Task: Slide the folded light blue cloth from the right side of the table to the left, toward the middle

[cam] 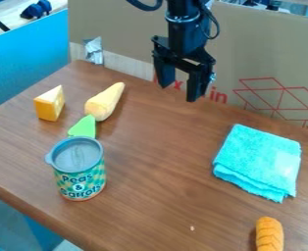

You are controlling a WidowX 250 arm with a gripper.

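The black gripper point(178, 92) hangs above the back middle of the table, open, with nothing between its fingers. Nearest to it, on the left, lies a pale yellow, corn-shaped piece point(105, 102) with a green end point(83, 127) toward the can. A yellow cheese wedge point(50, 103) stands farther left. The green patterned can point(81, 169) with a grey lid is upright at the left front. A folded turquoise cloth point(259, 162) lies on the right. At the front right edge of the view is an orange, ridged piece point(269, 235).
The brown wooden table point(157, 171) is backed by a cardboard panel point(248, 54) with red print, behind the gripper. A blue panel point(25, 59) stands along the left side. Crumpled foil or tape point(94, 50) sticks to the cardboard at the back left.
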